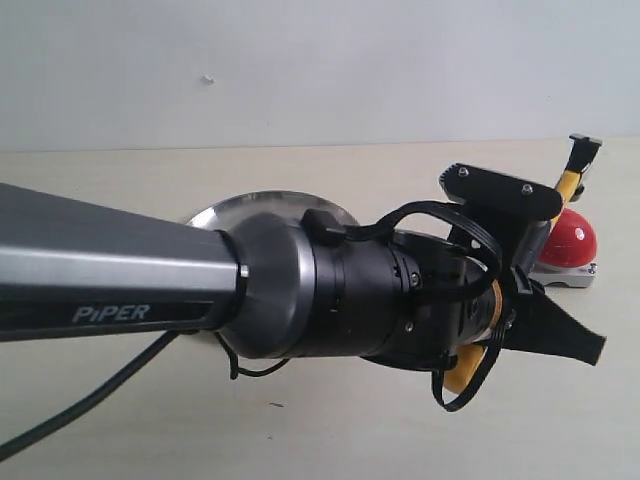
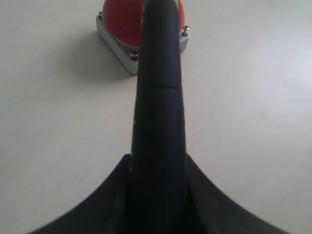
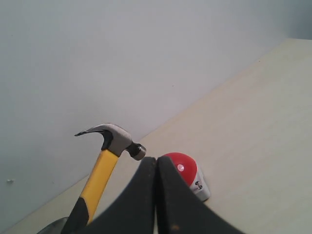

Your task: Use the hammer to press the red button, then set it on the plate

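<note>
Carrying the yellow-and-black claw hammer (image 3: 102,173), head raised beside the glossy red dome button (image 3: 184,169), our left gripper (image 1: 590,343) seems clamped on it; our right gripper (image 3: 156,162) is closed, empty. Tilted, the head could glance off.

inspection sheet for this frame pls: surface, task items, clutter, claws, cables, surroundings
surface: pale beige tabletop
hammer: off the surface, tilted, head up near the red button, not touching it; the left claw holds it
plate: mostly hidden behind the foreground arm
clutter: nothing seen
left claw: clamped on the hammer's handle, aimed at the red button
right claw: shut; hammer beside it, not between
cables: black loops at the arm's wrist
surroundings: plain pale wall
</note>
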### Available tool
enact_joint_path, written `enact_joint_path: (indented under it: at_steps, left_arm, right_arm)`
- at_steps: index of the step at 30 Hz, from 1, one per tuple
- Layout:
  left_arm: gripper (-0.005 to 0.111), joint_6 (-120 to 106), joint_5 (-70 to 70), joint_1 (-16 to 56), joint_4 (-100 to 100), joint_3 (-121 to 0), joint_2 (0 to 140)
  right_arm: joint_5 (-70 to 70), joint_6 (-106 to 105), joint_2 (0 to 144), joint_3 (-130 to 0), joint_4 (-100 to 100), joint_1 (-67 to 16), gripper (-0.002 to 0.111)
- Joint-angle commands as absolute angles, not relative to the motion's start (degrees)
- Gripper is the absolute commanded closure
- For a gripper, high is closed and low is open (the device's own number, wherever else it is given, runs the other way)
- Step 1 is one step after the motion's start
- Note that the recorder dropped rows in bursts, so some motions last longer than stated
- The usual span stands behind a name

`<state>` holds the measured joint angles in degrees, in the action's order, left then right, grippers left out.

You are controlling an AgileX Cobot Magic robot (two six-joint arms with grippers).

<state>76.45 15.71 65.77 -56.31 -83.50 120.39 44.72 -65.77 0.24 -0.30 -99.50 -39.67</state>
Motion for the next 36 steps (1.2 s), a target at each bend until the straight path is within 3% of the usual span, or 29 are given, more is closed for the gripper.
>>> enact_joint_path:
  at_steps: [1, 11, 36]
  left_arm:
    - [0.107, 76.8, 12.6, 65.5, -57.8, -84.0, 119.6]
    - [0.107, 76.7, 5.9, 63.3, -57.7, -84.0, 120.7]
    - [0.107, 70.7, 10.0, 63.2, -58.2, -90.8, 118.6]
  right_arm:
    - [44.4, -65.9, 0.0, 0.0, -98.9, -39.8, 0.108]
    - [44.4, -65.9, 0.0, 0.0, -98.9, -39.8, 0.108]
    - [44.4, -65.9, 0.0, 0.0, -98.9, -39.8, 0.108]
